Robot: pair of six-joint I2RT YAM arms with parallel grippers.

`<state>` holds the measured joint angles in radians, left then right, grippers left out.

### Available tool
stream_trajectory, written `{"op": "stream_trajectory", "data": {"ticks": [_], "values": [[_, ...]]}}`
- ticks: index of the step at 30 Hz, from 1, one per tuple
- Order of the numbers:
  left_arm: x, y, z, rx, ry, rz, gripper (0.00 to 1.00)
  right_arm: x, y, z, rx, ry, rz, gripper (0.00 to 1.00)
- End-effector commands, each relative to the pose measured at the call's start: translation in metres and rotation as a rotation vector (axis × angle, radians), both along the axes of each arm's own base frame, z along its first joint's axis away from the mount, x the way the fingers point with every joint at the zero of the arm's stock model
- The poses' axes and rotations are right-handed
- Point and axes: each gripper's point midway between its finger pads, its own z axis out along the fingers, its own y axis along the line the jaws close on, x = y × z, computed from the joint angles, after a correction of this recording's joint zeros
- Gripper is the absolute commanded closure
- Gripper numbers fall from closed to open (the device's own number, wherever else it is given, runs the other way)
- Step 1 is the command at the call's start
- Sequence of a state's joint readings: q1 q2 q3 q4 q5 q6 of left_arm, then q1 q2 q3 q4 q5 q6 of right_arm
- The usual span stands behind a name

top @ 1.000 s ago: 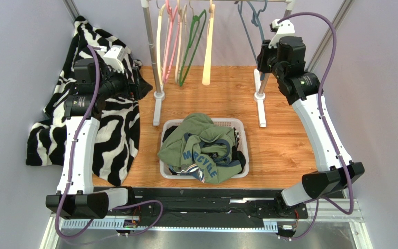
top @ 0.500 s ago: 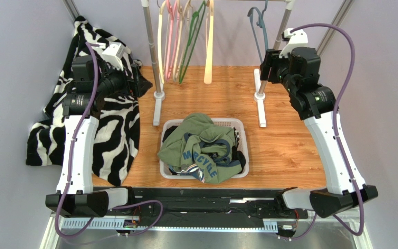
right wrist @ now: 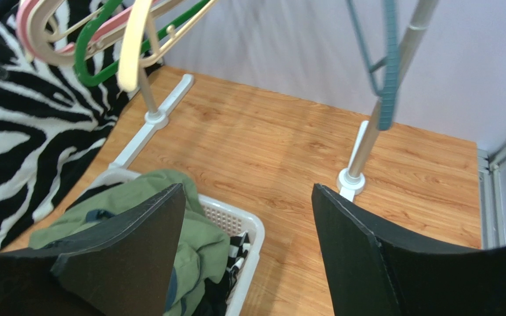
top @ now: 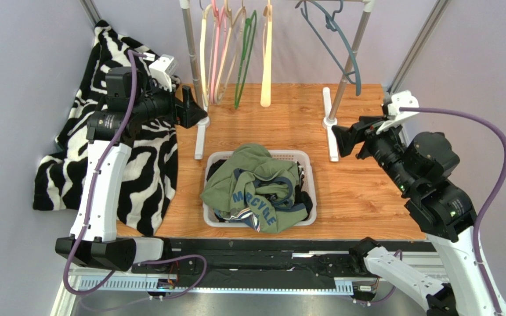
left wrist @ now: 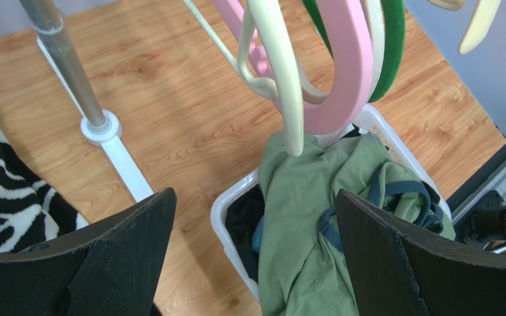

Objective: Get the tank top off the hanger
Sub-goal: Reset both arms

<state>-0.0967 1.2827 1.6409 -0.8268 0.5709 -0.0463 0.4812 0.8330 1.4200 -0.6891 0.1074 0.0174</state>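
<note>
The tank top (top: 255, 184), green with blue trim, is seen crumpled in the basket (top: 291, 157), off every hanger. The basket is set at the middle of the table (top: 361, 191), close to the near edge. It is heaped: the tank top is spread over most of it and spills over the near rim, and darker clothes (top: 217, 170) are tucked below it.

Compared with a second ago, the right arm has been drawn back from the teal hanger (top: 339, 41) at the far right corner and is now held a little higher, over the right edge. The teal hanger is bare and has been left swung out at a slant. The left arm has been shifted a little toward the rack's left post (top: 193, 59). The basket and its load are unchanged.

The left gripper (left wrist: 255, 197) is spread wide, nothing is held between its fingers, and it is poised above the table by the left post, with the zebra cloth (top: 137, 164) beside it along the left edge. The right gripper (right wrist: 248, 187) is likewise spread wide and empty, and it is raised clear of the table, basket and rack.
</note>
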Motion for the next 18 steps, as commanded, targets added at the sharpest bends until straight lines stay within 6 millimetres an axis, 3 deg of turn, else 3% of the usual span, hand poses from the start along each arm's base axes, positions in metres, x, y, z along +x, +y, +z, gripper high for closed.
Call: {"op": "stream_trajectory", "data": {"ticks": [1, 8, 11, 14, 18], "values": [[-0.015, -0.004, 0.016, 0.020, -0.048, -0.077, 0.01, -0.001, 0.010, -0.035, -0.108, 0.058, 0.017, 0.24], [-0.038, 0.001, 0.017, 0.052, -0.077, -0.073, 0.03, -0.010, 0.001, -0.071, -0.065, 0.174, -0.034, 0.20], [-0.049, 0.002, 0.013, 0.068, -0.090, -0.089, 0.01, -0.012, -0.005, -0.076, -0.027, 0.187, -0.079, 0.14], [-0.054, 0.005, 0.011, 0.072, -0.099, -0.076, 0.01, -0.017, -0.011, -0.073, 0.011, 0.174, -0.100, 0.00], [-0.058, 0.007, 0.013, 0.067, -0.101, -0.061, 0.01, -0.027, -0.015, -0.066, 0.051, 0.137, -0.083, 0.00]]}}
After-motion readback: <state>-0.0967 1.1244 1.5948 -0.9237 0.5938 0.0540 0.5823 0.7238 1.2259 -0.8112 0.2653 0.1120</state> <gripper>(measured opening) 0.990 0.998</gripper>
